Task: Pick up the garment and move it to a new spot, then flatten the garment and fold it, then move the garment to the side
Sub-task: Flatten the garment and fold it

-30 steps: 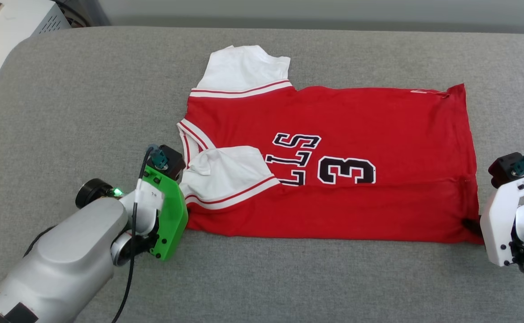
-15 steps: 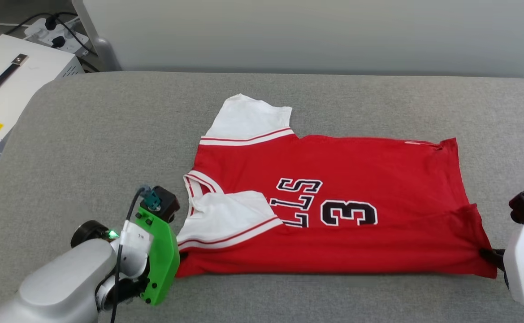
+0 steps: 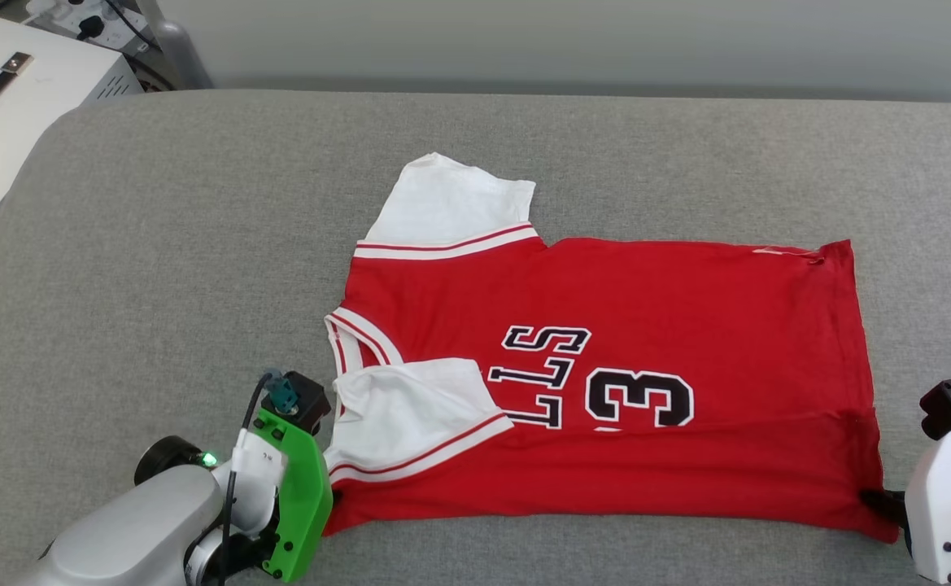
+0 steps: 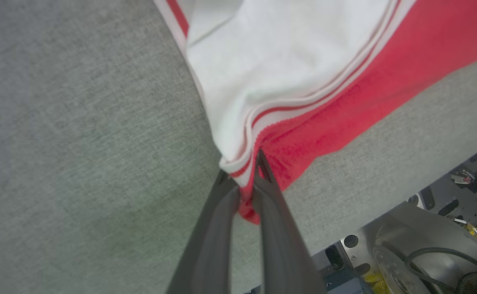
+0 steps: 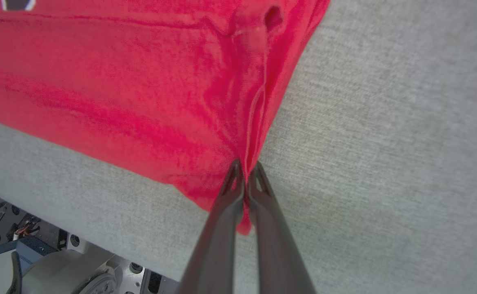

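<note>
Across grey padded surface, grips red jersey T-shirt, lying spread mid-surface, by both near corners with left fingers and right fingers each pinched on cloth; probably starting the fold, next needing a release of both corners.

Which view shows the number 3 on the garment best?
Head view: the whole number 3 reads clearly on the garment. The right wrist view catches a scrap of black print; the left wrist view, its white sleeve.
</note>
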Available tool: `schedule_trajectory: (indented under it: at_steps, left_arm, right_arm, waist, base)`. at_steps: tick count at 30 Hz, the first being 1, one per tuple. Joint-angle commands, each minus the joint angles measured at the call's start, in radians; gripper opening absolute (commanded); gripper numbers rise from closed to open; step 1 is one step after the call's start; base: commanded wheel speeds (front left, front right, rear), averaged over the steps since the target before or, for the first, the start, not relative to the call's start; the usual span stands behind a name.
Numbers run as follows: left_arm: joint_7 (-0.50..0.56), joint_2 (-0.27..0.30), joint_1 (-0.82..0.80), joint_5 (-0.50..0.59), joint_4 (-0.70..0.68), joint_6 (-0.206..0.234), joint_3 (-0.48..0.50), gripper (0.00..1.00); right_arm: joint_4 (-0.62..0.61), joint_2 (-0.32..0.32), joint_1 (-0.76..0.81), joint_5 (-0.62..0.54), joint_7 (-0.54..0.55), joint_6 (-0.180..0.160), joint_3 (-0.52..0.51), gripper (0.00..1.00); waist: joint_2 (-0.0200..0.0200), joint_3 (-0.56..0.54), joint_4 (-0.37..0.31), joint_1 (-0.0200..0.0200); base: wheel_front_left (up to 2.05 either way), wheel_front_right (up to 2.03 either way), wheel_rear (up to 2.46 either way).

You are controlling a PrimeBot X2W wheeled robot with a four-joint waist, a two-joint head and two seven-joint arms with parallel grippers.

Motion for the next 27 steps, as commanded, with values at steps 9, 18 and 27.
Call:
schedule_trajectory:
  at_steps: [9,18,27]
  left_arm:
    - [-0.072,-0.034,0.011,-0.004,0.105,-0.021,0.009,1.0]
    - [-0.119,0.045,-0.065,0.001,-0.023,0.013,0.089,1.0]
    - [-0.211,0.029,-0.293,0.074,-0.053,0.068,0.212,1.0]
  right_arm:
    - [0.075,0.05,-0.012,-0.04,-0.077,-0.001,0.001,1.0]
    - [-0.054,0.069,0.001,-0.116,-0.286,-0.001,-0.119,1.0]
    - [-0.17,0.237,-0.044,-0.295,-0.51,-0.001,-0.328,1.0]
  waist:
    - [0.0,-0.007,0.006,0.0]
    - [0.0,-0.066,-0.013,0.0]
    - [0.0,0.023,-0.073,0.0]
  base:
    - [0.0,0.0,0.0]
    - [0.0,0.0,0.0]
    - [0.0,0.0,0.0]
